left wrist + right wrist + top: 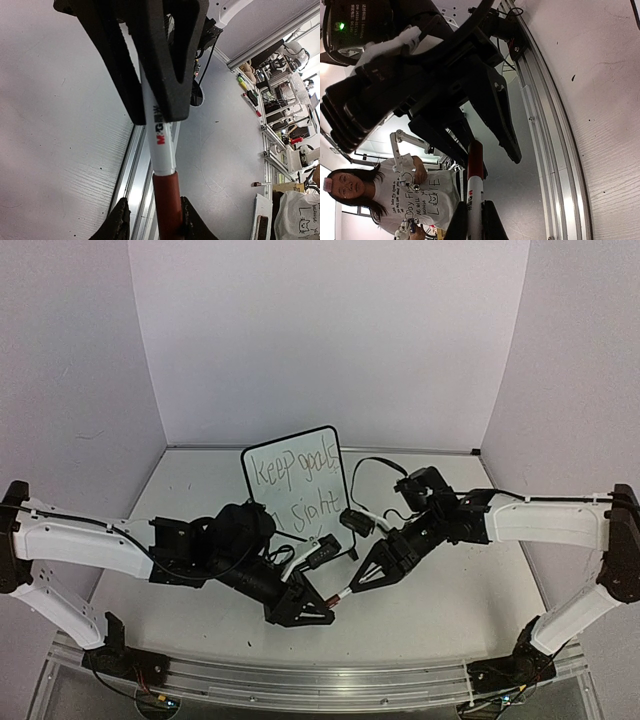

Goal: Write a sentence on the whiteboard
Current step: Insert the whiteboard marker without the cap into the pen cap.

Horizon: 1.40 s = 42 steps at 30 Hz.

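Since the sentence [290, 483] is written, capping is judged in hand. The marker [343, 593] is pinched by the right gripper [474, 220]; the left gripper [152, 220], slightly spread, must be closed on the cap [166, 197].

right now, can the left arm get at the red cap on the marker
Probably yes: the red cap sits between the fingers of the left gripper, with a gap on one side. The right gripper grips only the white barrel, leaving the cap bare.

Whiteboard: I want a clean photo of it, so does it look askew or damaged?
The small white black-framed whiteboard stands slightly skewed: in the top view its top edge slopes up to the right. No damage or spill shows; the arms hide its lower edge.
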Motion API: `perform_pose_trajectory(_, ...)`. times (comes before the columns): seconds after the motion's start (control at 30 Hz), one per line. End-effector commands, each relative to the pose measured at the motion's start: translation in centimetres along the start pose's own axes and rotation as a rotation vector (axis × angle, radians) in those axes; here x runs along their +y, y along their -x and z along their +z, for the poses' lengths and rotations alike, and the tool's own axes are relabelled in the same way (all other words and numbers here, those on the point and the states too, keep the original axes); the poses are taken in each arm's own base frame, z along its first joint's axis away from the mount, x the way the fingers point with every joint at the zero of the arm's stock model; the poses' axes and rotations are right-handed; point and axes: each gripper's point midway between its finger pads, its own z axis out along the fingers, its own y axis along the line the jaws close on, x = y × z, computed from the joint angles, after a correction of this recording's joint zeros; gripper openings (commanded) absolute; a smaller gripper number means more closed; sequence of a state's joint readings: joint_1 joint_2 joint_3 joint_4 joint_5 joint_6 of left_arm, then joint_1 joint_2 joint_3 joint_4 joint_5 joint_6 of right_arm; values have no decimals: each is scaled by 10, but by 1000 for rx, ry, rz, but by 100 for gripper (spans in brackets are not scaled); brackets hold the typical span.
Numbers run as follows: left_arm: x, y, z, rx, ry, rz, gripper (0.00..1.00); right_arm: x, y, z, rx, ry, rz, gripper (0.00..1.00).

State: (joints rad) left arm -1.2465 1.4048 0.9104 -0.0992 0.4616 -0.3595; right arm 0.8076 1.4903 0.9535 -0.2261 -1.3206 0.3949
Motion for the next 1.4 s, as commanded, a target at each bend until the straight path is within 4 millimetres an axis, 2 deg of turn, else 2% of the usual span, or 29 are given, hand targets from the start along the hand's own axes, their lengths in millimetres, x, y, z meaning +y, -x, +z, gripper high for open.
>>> perform_pose_trajectory(0.0, -14, 24, -4, -57, -41, 35, 25, 3, -1, 4, 18, 23, -22, 0)
perform_pose_trajectory(0.17, -15, 22, -2, -48, -55, 32, 5, 4, -1, 6, 28, 29, -22, 0)
perform_pose_trajectory(0.23, -16, 22, -2, -47, -59, 34, 0, 4, -2, 8, 34, 31, -22, 0)
perform_pose_trajectory(0.6, -20, 32, -8, -104, -70, 72, 0, 7, -8, 24, 82, 33, -53, 0)
perform_pose_trajectory(1.07, -31, 67, -23, -232, -77, 148, 0, 13, -15, 42, 134, 55, -65, 0)
perform_pose_trajectory(1.37, -27, 82, -31, -279, -81, 160, 0, 13, -19, 48, 156, 62, -59, 0)
